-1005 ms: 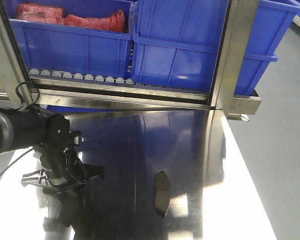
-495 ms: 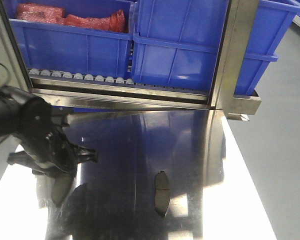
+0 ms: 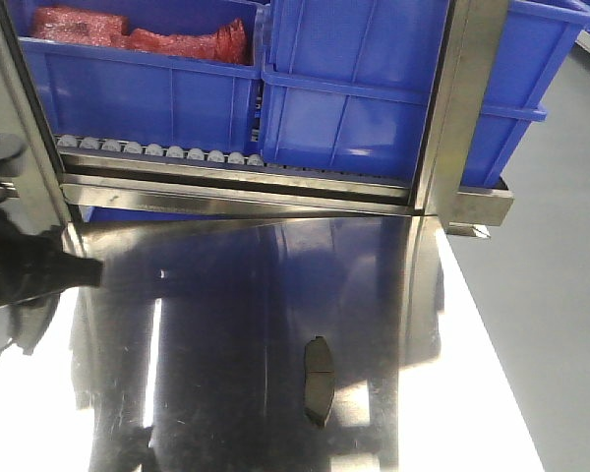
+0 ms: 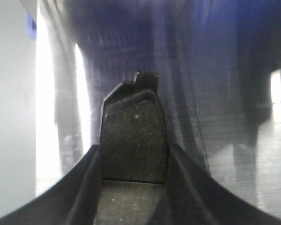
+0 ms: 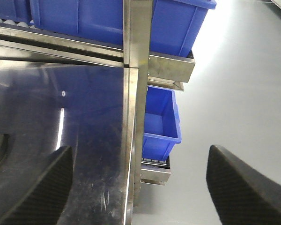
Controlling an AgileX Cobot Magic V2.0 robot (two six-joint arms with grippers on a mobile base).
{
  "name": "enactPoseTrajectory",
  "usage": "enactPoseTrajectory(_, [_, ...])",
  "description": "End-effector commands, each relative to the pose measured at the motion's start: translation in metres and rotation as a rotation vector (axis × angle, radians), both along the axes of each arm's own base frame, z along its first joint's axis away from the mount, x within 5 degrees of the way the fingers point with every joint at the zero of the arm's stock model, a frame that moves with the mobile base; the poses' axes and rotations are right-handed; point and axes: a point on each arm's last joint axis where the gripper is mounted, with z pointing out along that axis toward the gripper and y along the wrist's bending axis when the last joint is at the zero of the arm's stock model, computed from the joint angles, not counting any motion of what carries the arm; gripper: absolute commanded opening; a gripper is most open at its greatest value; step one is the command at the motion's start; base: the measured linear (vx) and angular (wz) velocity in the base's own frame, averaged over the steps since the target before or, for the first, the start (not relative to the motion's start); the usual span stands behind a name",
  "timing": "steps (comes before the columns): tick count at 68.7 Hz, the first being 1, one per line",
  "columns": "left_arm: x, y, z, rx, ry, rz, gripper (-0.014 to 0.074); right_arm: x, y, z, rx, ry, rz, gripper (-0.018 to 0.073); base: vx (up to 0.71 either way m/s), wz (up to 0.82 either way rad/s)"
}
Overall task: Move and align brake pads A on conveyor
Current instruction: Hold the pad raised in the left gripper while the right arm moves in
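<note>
Two brake pads [image 3: 319, 379] [image 4: 133, 140], two grippers [image 4: 133, 157] [image 5: 139, 150], and at least three blue bins [image 3: 138, 93] [image 3: 344, 108] [image 5: 161, 124].

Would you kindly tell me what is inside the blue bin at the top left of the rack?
Inside the blue bin lie red crinkly wrapped items, showing above its rim. The bin's front wall hides anything lower down.

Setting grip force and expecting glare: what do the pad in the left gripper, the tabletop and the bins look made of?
Held pad: a dark, matte, grainy, speckled face, likely pressed friction compound. The darker rim suggests a metal backing, but that is unclear.
Tabletop: polished steel, judging by its mirror-like reflections and fine scratches.
Bins: probably moulded plastic, given the uniform blue colour, slight gloss and ribbed walls.
</note>
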Motion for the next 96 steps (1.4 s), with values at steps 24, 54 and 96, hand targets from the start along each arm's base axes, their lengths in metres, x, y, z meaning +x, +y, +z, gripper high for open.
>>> enactPoseTrajectory(24, [-0.099,0.039,-0.014,-0.071,-0.436,-0.141,-0.0007,0.002,-0.001,0.015,-0.007,-0.092,-0.014,0.0568,0.0,0.0])
enactPoseTrajectory(54, [-0.155,0.068,-0.042,-0.108,-0.545,-0.063,-0.0006,0.002,-0.001,0.015,-0.007,-0.092,-0.014,0.0568,0.0,0.0])
enactPoseTrajectory(96, [-0.155,0.07,-0.043,-0.103,-0.54,-0.024,-0.0006,0.002,-0.001,0.015,-0.007,-0.092,-0.014,0.0568,0.0,0.0])
